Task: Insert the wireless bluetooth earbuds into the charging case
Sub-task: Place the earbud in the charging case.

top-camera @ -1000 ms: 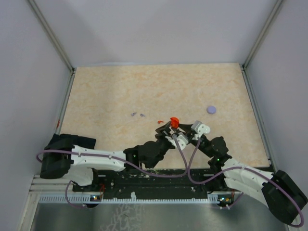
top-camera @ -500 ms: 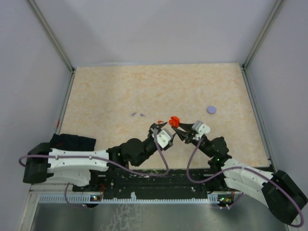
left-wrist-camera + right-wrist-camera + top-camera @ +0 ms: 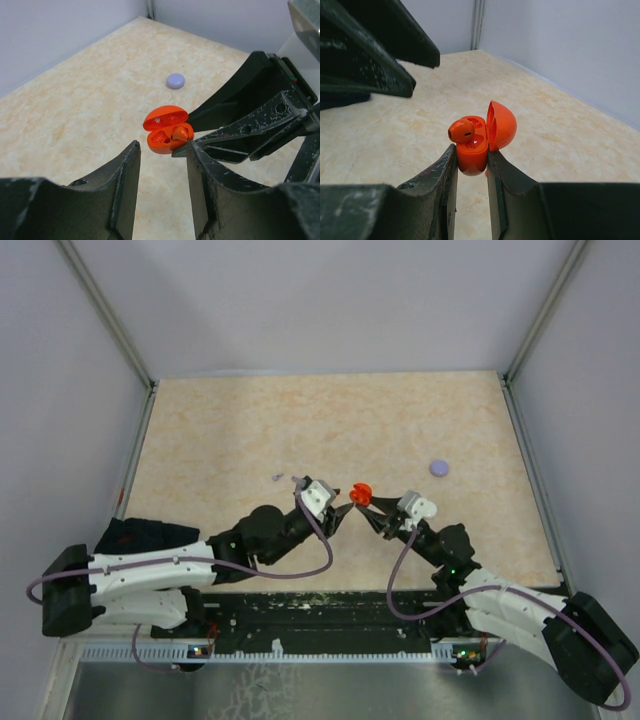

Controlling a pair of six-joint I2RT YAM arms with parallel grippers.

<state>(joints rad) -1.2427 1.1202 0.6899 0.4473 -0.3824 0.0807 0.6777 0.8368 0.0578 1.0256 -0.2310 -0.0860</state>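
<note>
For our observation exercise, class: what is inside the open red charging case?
One red earbud sits in the red charging case, which the right gripper pinches. The neighbouring slot looks empty in the left wrist view. The earbud's stem is hidden inside its slot.

Beige table (image 3: 250, 420): purple disc (image 3: 439, 468), tiny earbuds (image 3: 279, 478)

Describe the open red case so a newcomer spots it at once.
On the beige marbled table, look near the front middle, at the right gripper. It pinches the charging case: bright orange-red, lid hinged open, one earbud in it, unlike the flat lilac disc lying farther right.
</note>
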